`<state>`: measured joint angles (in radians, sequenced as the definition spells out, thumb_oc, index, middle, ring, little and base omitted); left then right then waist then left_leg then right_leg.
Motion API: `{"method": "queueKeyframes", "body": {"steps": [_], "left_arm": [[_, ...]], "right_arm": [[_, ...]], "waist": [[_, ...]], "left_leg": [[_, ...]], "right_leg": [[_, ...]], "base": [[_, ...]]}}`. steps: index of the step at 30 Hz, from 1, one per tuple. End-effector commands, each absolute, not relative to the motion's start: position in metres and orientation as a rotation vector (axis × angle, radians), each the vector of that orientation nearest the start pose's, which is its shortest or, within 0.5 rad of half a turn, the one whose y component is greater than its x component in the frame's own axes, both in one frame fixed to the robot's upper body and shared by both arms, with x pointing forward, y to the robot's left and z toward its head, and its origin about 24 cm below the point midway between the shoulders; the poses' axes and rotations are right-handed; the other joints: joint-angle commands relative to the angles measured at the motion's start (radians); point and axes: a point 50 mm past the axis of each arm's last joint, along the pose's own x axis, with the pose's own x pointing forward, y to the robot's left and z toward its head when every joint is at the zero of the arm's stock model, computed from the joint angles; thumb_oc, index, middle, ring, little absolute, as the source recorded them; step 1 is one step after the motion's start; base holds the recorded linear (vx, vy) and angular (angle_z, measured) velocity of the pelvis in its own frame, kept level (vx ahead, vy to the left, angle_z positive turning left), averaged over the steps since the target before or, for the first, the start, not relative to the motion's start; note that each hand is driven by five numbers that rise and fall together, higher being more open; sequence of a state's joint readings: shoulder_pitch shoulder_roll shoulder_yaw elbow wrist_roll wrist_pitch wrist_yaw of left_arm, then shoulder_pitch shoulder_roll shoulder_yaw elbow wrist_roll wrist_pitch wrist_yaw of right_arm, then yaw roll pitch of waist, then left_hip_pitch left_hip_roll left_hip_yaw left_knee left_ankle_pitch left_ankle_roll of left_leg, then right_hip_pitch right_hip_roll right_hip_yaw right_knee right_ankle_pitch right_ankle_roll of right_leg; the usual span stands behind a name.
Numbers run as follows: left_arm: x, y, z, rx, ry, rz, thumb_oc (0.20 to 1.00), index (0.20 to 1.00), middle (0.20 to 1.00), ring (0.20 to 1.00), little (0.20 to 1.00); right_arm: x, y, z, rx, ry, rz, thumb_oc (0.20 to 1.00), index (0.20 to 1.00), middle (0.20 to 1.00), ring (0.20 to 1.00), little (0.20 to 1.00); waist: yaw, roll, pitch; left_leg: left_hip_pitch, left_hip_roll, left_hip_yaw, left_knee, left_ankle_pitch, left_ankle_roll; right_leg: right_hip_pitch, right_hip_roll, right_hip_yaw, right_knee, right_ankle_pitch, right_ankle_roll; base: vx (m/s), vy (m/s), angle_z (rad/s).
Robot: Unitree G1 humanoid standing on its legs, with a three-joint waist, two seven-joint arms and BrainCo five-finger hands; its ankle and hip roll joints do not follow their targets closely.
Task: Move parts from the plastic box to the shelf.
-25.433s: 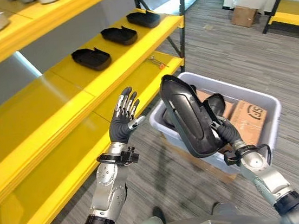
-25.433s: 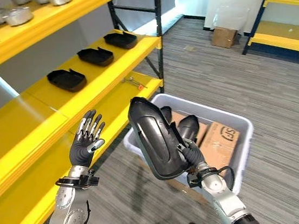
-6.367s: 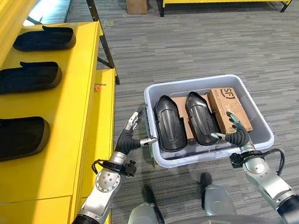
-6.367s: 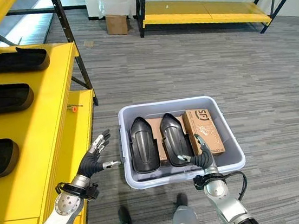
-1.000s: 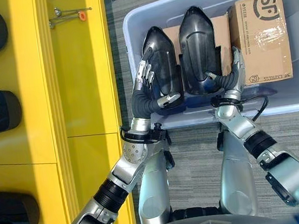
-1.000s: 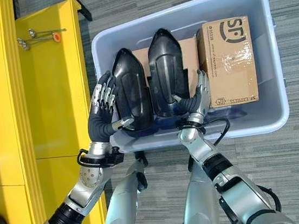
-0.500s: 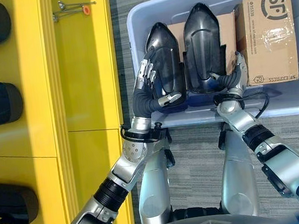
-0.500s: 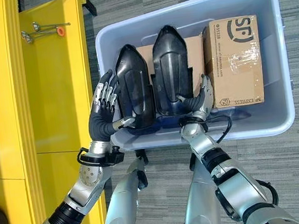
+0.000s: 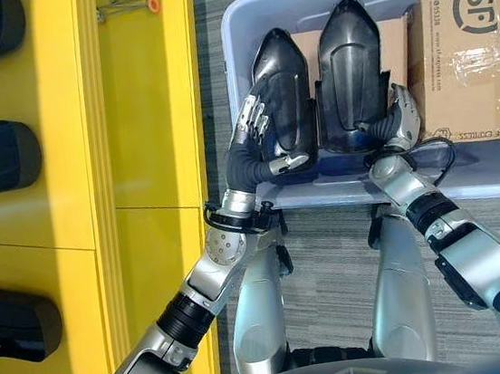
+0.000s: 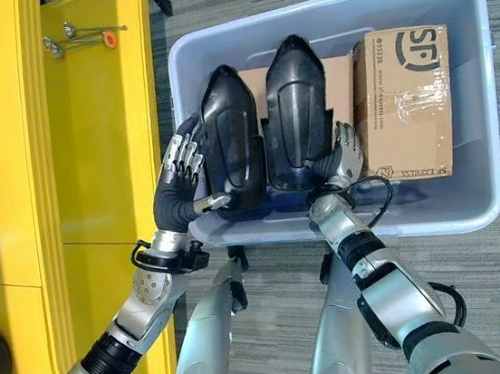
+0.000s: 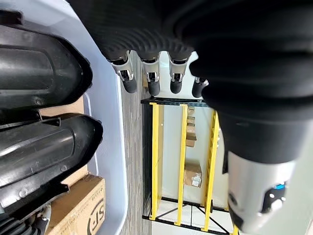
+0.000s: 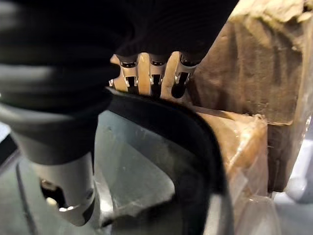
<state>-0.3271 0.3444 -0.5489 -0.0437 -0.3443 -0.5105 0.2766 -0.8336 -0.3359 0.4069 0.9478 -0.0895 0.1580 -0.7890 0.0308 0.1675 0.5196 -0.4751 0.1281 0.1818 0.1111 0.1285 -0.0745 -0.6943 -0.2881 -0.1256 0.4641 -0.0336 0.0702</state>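
Reaching into pale grey plastic box (image 9: 239, 24), upper right.
Left hand (image 9: 254, 145) open against left glossy black moulded part (image 9: 282, 92); right hand (image 9: 399, 123) open at right black part (image 9: 354, 69).

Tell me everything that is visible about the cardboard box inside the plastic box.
The cardboard box is brown and rectangular, sealed with clear glossy tape, with dark print on its top. It lies flat in the right part of the grey plastic box, right of the two black parts. The right robot hand is at its near left corner, between it and the nearer part; whether it touches the box cannot be told.
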Motion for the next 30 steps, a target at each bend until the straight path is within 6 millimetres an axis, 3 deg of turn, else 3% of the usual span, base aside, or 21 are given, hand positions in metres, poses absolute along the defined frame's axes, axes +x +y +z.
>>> {"method": "queueKeyframes", "body": {"steps": [1,7,14,15,16,17,26,30], "left_arm": [[0.257,0.084,0.163,-0.191,-0.732,-0.412,1.000,1.000,1.000,1.000,1.000],[0.257,0.082,0.166,-0.167,-0.746,-0.429,1.000,1.000,1.000,1.000,1.000],[0.257,0.081,0.171,-0.147,-0.743,-0.430,1.000,1.000,1.000,1.000,1.000],[0.257,0.081,0.171,-0.148,-0.741,-0.436,1.000,1.000,1.000,1.000,1.000],[0.257,0.081,0.171,-0.149,-0.740,-0.437,1.000,1.000,1.000,1.000,1.000],[0.257,0.081,0.172,-0.147,-0.742,-0.444,1.000,1.000,1.000,1.000,1.000],[0.257,0.084,0.170,-0.145,-0.734,-0.460,1.000,1.000,1.000,1.000,1.000],[0.252,0.084,0.171,-0.157,-0.756,-0.466,1.000,1.000,1.000,1.000,1.000]], "right_arm": [[0.383,-0.196,0.091,-0.775,0.088,-0.530,1.000,1.000,1.000,1.000,1.000],[0.377,-0.216,0.070,-0.653,0.301,-0.577,1.000,1.000,1.000,1.000,1.000],[0.380,-0.222,0.072,-0.687,0.322,-0.509,1.000,1.000,1.000,1.000,1.000],[0.382,-0.221,0.075,-0.702,0.310,-0.494,0.589,0.589,0.589,0.589,0.589],[0.383,-0.221,0.076,-0.707,0.307,-0.491,0.589,0.589,0.589,0.589,0.589],[0.385,-0.219,0.080,-0.716,0.302,-0.475,0.200,0.200,0.200,0.200,0.200],[0.387,-0.224,0.087,-0.780,0.296,-0.505,0.200,0.200,0.200,0.200,0.200],[0.385,-0.226,0.089,-0.683,0.188,-0.534,0.200,0.200,0.200,0.200,0.200]], "waist": [[0.041,0.046,0.000],[0.063,0.045,0.000],[0.077,0.046,0.000],[0.080,0.047,0.000],[0.081,0.047,0.000],[0.085,0.048,0.000],[0.098,0.050,0.000],[0.093,0.050,0.000]], "left_leg": [[-0.082,0.017,-0.040,0.077,-0.015,-0.001],[-0.107,0.019,-0.050,0.093,-0.019,-0.002],[-0.139,0.020,-0.058,0.101,-0.017,-0.001],[-0.145,0.020,-0.059,0.105,-0.016,-0.002],[-0.146,0.020,-0.059,0.106,-0.016,-0.002],[-0.151,0.017,-0.062,0.108,-0.016,-0.002],[-0.171,0.015,-0.072,0.125,-0.018,0.000],[-0.159,0.017,-0.073,0.102,-0.010,0.001]], "right_leg": [[0.046,-0.008,-0.067,-0.018,0.012,-0.005],[0.030,-0.011,-0.080,-0.003,0.008,-0.005],[0.005,-0.017,-0.089,0.012,0.005,-0.003],[0.001,-0.019,-0.090,0.016,0.004,-0.003],[-0.001,-0.019,-0.090,0.017,0.004,-0.003],[-0.003,-0.020,-0.093,0.019,0.002,-0.004],[-0.022,-0.025,-0.096,0.044,-0.003,-0.007],[-0.011,-0.014,-0.089,0.029,-0.001,-0.006]], "base": [[-0.01,-0.022,0.04],[0.00,-0.026,0.09],[0.00,-0.029,0.06],[0.01,-0.012,0.11],[0.00,0.000,0.00],[0.00,-0.015,-0.08],[0.01,-0.011,0.01],[0.04,0.003,0.03]]}}
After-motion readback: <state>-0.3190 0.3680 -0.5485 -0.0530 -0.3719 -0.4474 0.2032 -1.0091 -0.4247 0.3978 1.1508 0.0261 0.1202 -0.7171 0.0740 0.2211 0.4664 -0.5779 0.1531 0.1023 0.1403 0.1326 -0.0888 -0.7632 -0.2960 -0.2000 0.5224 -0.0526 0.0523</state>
